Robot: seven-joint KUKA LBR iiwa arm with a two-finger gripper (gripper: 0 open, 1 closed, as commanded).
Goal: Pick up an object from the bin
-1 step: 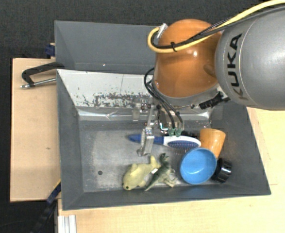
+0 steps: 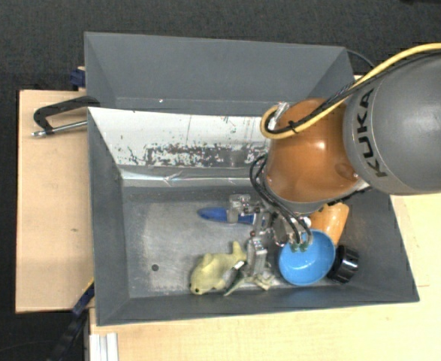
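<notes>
**Gripper low in the bin, at the edge of a yellow soft thing**

The gripper [image 2: 259, 265] stands low in the bin [image 2: 205, 74], in the lower middle of the frame. It hangs from the arm [image 2: 404, 126], which comes in from the right under its orange cover [image 2: 310, 156]. Its tip is at the right edge of a pale yellow, limp, crumpled-looking thing [image 2: 209, 273] that lies flat on the floor near the bottom wall. That thing is the nearest one and probably the one being picked. Whether the gripper is released or clenched I cannot tell, as its lower end merges with the yellow thing's edge, and I would not say it holds anything.

A round blue thing [image 2: 308, 262] lies just right of the gripper, near or touching it. A black knob-like piece [image 2: 345, 265] sits beside it, and an orange thing [image 2: 333, 220] is half hidden under the wrist. A small blue piece [image 2: 214, 214] lies apart, above the yellow thing.

The sloping walls likely slide loose things down onto the flat floor, which would explain the cluster at lower right. The gripper's steep, top-down pose suits a flat-lying thing, but the blue round thing crowds it on the right and could be nudged.
</notes>
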